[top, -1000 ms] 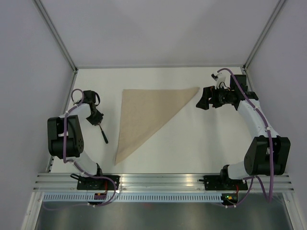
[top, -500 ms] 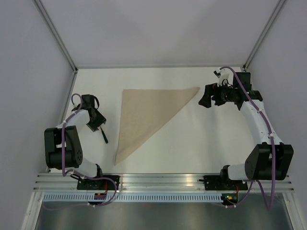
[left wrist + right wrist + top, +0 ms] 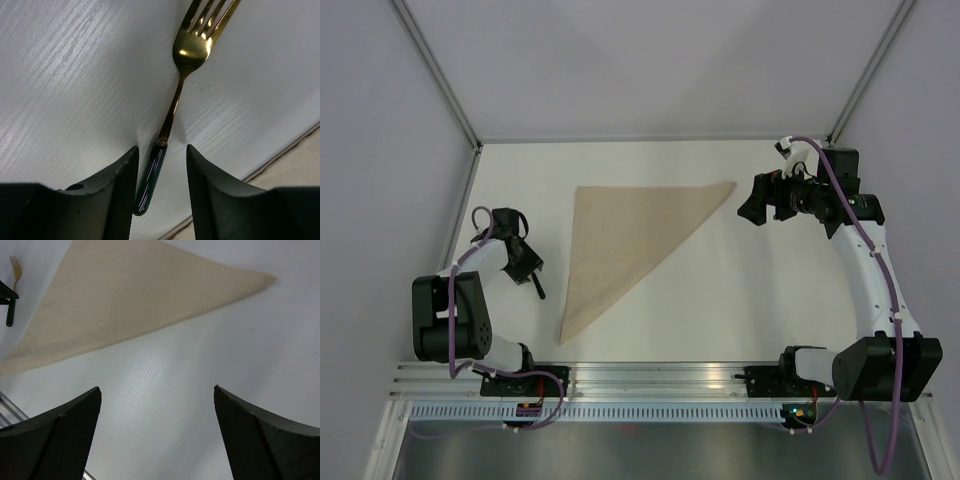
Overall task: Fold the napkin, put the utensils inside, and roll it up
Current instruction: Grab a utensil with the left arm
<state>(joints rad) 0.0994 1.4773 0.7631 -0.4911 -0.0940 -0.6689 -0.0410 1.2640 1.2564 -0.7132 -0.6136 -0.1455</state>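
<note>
Fork (image 3: 172,106) — handle inside spread left gripper (image 3: 161,147)

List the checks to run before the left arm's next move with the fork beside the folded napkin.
1. Beige cloth napkin folded into a flat triangle: ok.
2. Gold fork with dark handle lined up between the left gripper's fingers: ok.
3. Left gripper shut on the handle: not ok, jaws open.
4. Jaws of the right gripper open, clear of the napkin: ok.
5. Fork on the napkin: not ok, it lies on the white table beside it.
</note>
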